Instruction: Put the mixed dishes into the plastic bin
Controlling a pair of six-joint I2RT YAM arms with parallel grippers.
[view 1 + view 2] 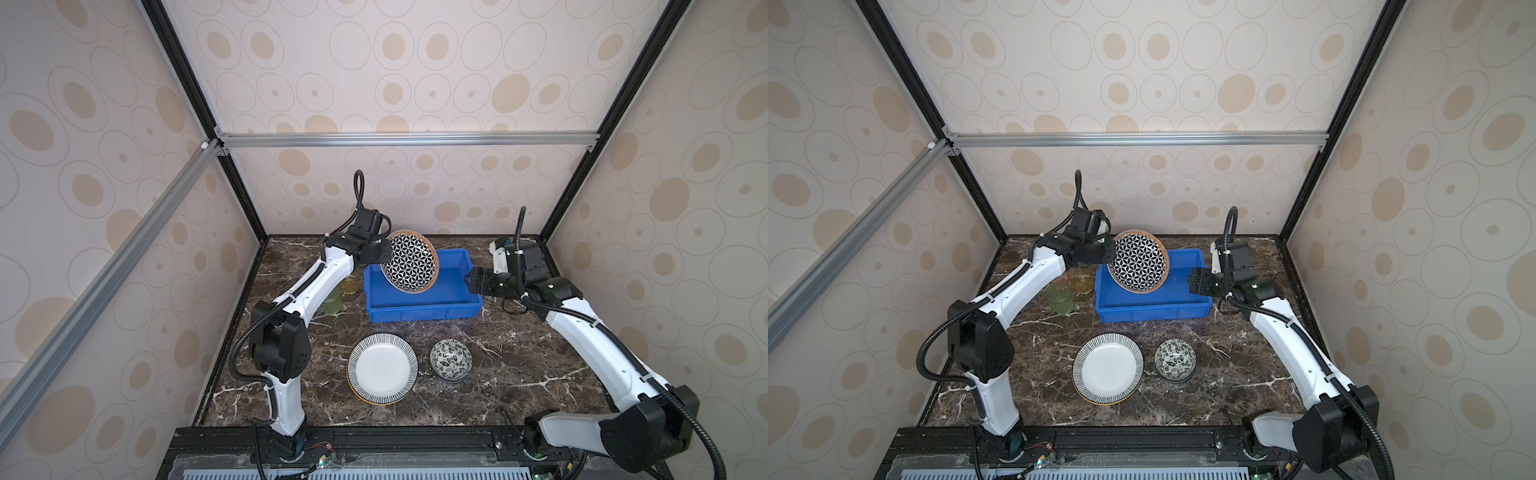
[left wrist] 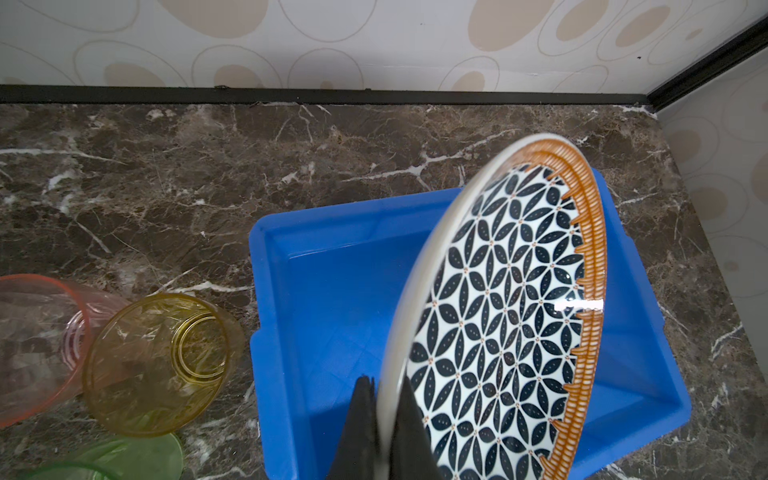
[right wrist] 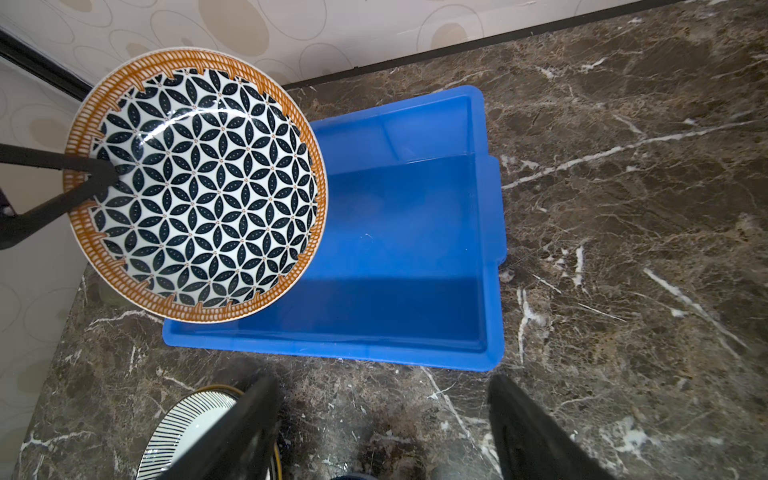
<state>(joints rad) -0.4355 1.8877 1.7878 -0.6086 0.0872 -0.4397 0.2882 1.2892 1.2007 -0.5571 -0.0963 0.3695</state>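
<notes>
In the middle of both top views, the left gripper pinches the rim of the flower-pattern plate tight between its fingers. The plate hangs tilted over the left end of the blue bin; I cannot tell if it touches the bin. At the bin's right edge, the right gripper has its fingers spread wide and holds nothing. Left of the bin stand the amber tumbler and the green tumbler. Lower down, the striped plate and the floral bowl sit on the marble table.
</notes>
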